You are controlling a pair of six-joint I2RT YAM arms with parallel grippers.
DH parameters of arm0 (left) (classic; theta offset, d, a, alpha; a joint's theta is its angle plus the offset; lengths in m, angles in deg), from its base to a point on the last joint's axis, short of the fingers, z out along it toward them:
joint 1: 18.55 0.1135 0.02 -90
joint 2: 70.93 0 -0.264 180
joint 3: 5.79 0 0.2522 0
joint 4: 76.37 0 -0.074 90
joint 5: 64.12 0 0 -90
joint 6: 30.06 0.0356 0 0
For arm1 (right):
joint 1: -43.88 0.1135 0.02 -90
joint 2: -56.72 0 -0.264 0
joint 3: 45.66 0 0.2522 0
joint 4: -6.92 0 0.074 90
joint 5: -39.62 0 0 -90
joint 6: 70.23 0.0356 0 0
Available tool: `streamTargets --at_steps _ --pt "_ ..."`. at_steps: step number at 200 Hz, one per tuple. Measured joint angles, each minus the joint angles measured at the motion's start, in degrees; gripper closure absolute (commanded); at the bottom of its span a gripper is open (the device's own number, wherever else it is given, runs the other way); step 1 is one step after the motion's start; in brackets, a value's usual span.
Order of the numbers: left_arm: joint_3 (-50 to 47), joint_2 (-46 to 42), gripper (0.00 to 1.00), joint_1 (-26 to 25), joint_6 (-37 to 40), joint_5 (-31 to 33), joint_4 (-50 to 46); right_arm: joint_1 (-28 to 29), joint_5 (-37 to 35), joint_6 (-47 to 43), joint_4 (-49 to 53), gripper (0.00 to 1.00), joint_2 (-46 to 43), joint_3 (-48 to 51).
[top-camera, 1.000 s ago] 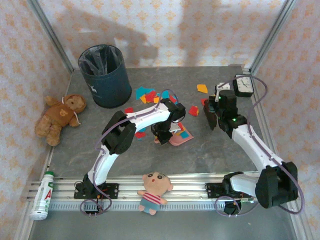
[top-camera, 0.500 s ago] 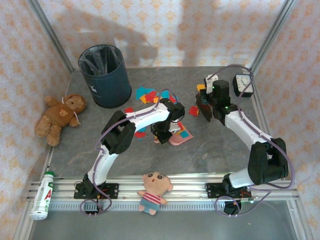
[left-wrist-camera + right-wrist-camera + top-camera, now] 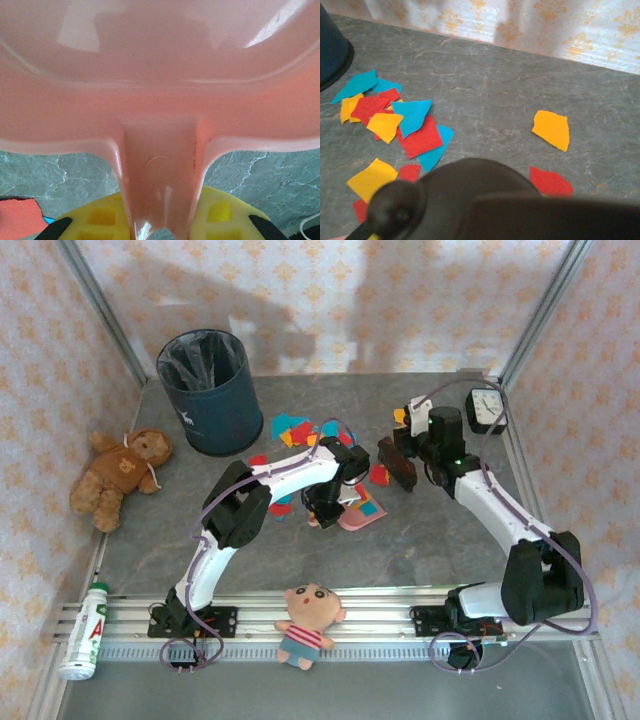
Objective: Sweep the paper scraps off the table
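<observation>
Scraps [image 3: 297, 430] mostly sit in a pile upper middle of the table [image 3: 180, 540], with a few strays further right. Left gripper [image 3: 322, 508] pinches the dustpan [image 3: 360, 512] handle, pan flat just below the pile, I'd guess as the catcher. Right gripper [image 3: 418, 448] is clamped on a brush [image 3: 397, 462] beside the strays, probably to push them panward.
</observation>
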Motion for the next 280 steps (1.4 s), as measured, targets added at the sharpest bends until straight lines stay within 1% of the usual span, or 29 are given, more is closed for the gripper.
streamTargets --at_steps 89,129,155,197,280 --pt "0.00 0.00 1.00 0.00 -0.09 -0.31 0.09 7.89 -1.73 5.18 5.14 1.00 -5.01 1.88" --pt "-0.09 0.00 1.00 0.00 -0.46 -0.59 0.31 8.70 -1.79 7.65 8.52 1.00 -7.56 1.97" --pt "-0.44 -0.09 1.00 0.00 -0.87 -1.05 0.66 8.72 -3.52 9.44 8.70 1.00 -10.73 2.54" --pt "-1.27 -1.01 1.00 0.00 -0.90 -1.29 1.33 8.70 -10.91 11.43 8.26 1.00 -14.99 4.28" --pt "-3.50 -2.64 1.00 -0.04 -0.98 -1.42 2.75 8.63 -29.66 12.02 7.61 1.00 -13.70 4.52"
